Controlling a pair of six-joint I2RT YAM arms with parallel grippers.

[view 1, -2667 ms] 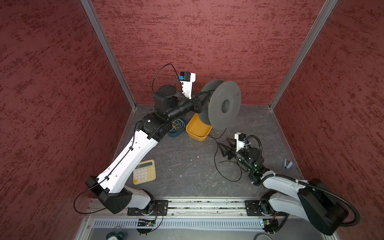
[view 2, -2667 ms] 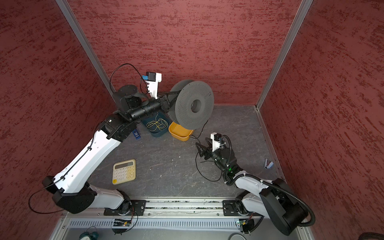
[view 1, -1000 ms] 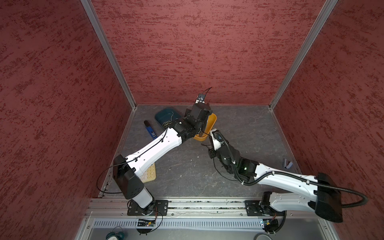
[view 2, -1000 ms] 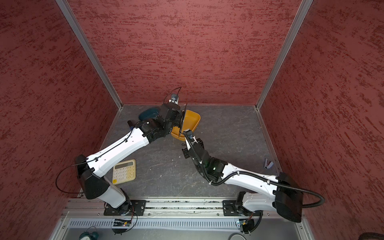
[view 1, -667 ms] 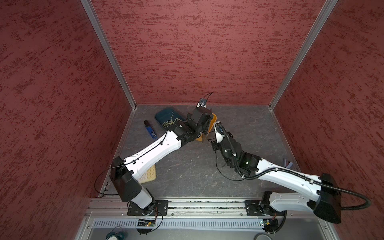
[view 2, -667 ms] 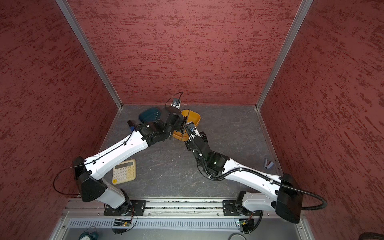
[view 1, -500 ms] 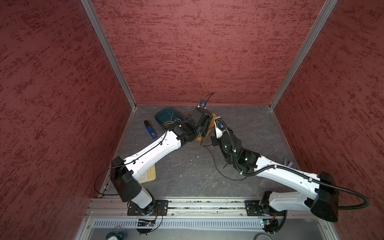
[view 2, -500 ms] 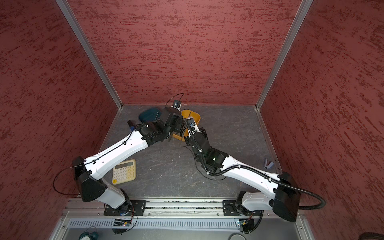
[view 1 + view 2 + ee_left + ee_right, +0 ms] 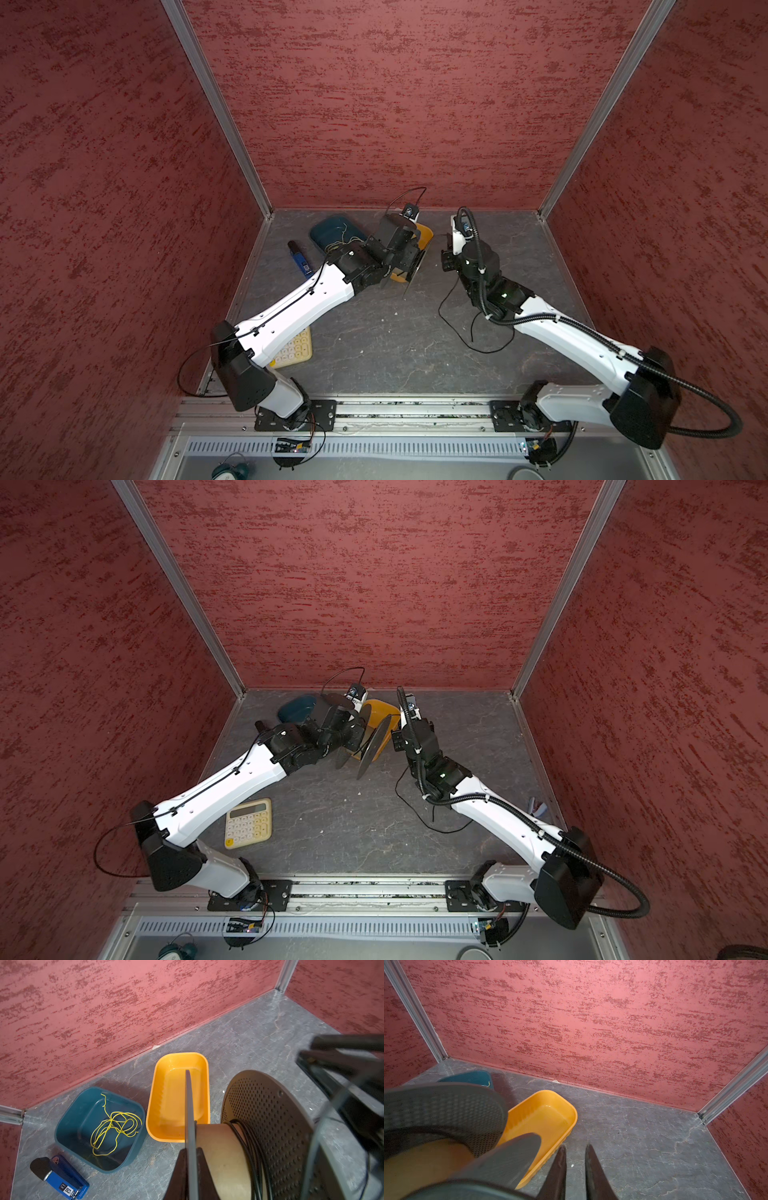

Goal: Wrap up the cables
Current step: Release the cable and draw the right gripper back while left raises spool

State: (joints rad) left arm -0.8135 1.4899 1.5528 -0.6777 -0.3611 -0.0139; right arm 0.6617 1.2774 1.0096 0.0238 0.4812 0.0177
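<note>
Slack worries us: left gripper (image 9: 190, 1159) clamps the spool (image 9: 270, 1115) by its flange, right gripper (image 9: 575, 1167) stands parted and empty, and the cable (image 9: 252, 1147), partly wound, trails loose at four o'clock of it; turns could slip off.

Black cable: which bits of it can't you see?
- Left wrist view: the cable turns on the spool run off the bottom edge.
- Both top views: its slack slips under the right arm; where it ends is too thin to tell.
- Right wrist view: the blurred spool hides any turns.
</note>
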